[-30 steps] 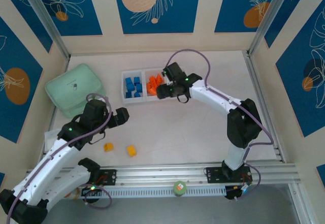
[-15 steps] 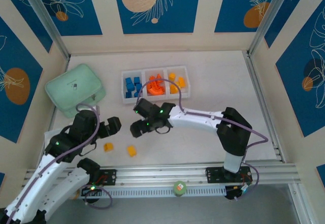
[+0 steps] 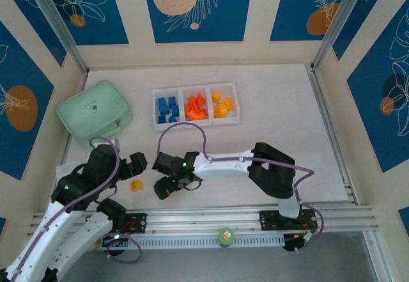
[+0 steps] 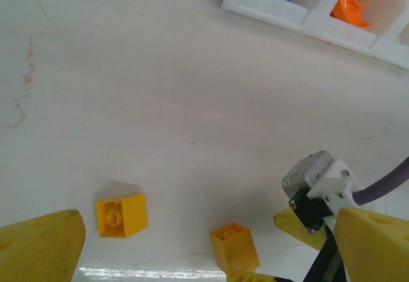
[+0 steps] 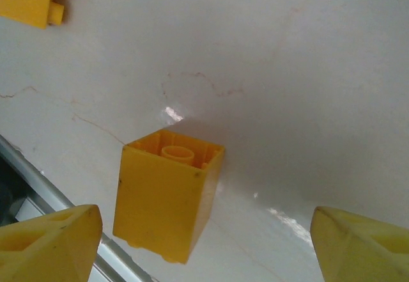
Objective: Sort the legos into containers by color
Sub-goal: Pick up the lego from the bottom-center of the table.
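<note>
Two yellow legos point(image 3: 136, 184) lie on the table point(image 3: 268, 122), well apart from the tray point(image 3: 195, 125). One point(image 5: 167, 202), tipped over, sits between the right gripper's point(image 5: 204, 243) wide, untouching jaws. The left gripper point(image 4: 206, 227) gapes empty, fingertips cropped.

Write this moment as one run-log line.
right hand: open over yellow brick | left hand: open, empty | other yellow brick: on table

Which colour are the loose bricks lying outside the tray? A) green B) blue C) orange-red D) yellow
D: the left brick and the right brick, which sits between the fingers of the open right gripper, are both yellow.
</note>
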Controlling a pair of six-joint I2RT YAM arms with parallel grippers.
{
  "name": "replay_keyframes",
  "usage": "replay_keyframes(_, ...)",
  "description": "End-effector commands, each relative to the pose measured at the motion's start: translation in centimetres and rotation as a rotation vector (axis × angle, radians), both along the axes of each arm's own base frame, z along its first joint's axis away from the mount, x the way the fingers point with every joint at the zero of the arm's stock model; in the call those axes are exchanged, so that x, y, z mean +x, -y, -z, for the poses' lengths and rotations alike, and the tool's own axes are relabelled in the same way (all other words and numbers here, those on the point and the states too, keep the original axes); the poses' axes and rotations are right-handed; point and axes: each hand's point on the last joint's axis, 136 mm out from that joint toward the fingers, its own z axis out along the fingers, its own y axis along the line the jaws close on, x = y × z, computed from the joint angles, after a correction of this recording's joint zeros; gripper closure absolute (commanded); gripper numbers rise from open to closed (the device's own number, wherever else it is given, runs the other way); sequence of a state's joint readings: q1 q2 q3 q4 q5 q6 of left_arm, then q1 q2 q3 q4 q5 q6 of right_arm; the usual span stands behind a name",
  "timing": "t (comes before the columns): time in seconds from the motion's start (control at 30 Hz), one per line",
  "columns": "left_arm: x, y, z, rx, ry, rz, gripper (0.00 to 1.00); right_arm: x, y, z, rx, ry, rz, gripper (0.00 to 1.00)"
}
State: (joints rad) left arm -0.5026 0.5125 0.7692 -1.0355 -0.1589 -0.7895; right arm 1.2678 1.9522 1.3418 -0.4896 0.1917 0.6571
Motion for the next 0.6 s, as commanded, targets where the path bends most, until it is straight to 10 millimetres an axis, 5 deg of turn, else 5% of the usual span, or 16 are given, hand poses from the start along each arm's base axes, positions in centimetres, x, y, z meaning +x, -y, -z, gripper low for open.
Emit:
replay_keyframes(0.0,-0.3,-1.0,-0.2,0.01,0.002,-0.044,0.01,-0.5,-1.5,0.0,0.015,-0.011,-0.008,0.16)
replay_keyframes(0.57,0.1,-0.6,0.0,-0.003,0.01,-0.038,0.01,0.1,-1.3,0.9,-0.025,0.003,-0.02,0.58)
